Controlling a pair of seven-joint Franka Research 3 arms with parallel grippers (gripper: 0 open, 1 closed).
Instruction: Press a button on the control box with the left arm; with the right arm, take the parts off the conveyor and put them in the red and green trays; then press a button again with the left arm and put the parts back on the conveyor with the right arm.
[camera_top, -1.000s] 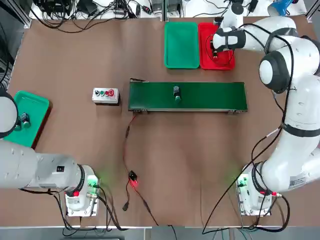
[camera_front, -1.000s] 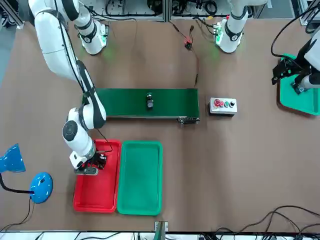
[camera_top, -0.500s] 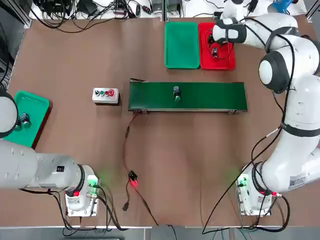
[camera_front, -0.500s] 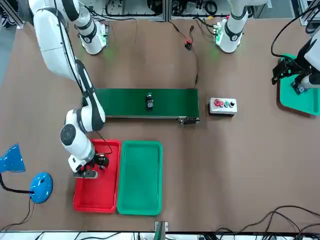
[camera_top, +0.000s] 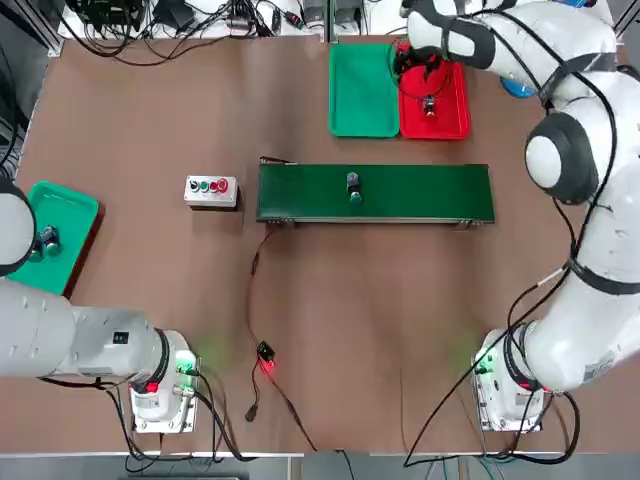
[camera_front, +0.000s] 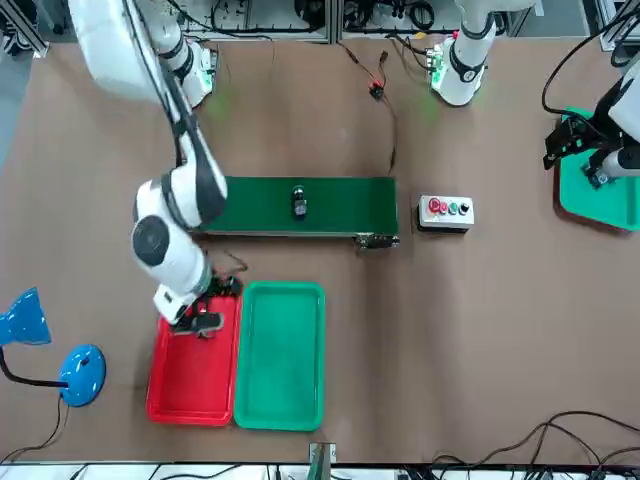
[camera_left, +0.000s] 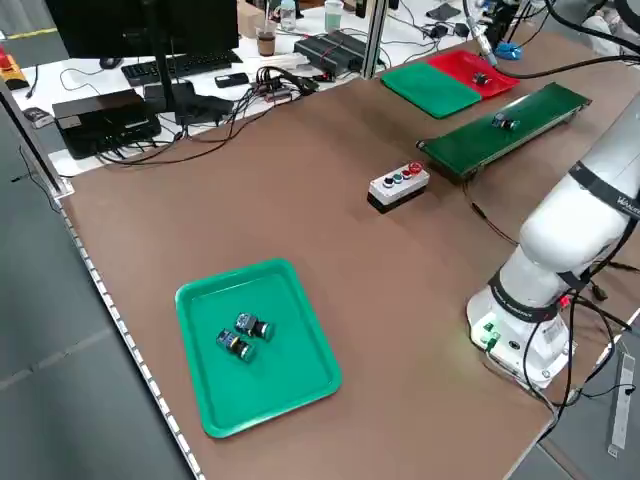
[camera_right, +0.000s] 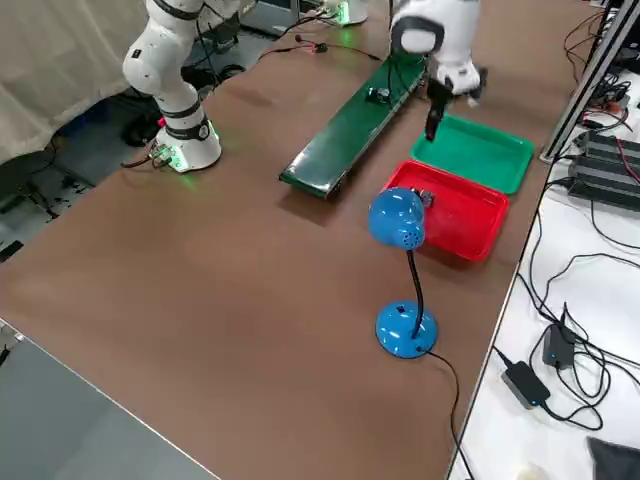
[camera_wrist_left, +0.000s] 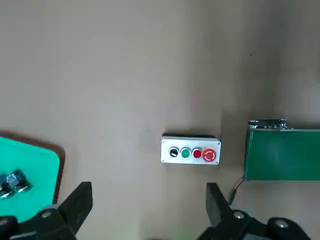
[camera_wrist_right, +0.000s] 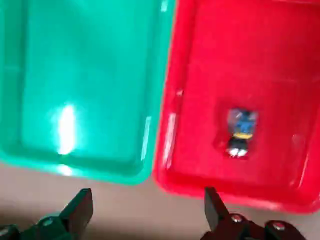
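One part (camera_wrist_right: 241, 132) | red tray (camera_wrist_right: 245, 100) | lengthwise (roughly), parallel to long sides

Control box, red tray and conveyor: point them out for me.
Control box (camera_wrist_left: 190, 144): left wrist view, its top panel.
Red tray (camera_front: 190, 385): front view, its floor.
Conveyor (camera_top: 420, 195): top view, its belt.

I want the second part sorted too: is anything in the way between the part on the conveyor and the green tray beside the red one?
Nothing visible stands between the part and the green tray.
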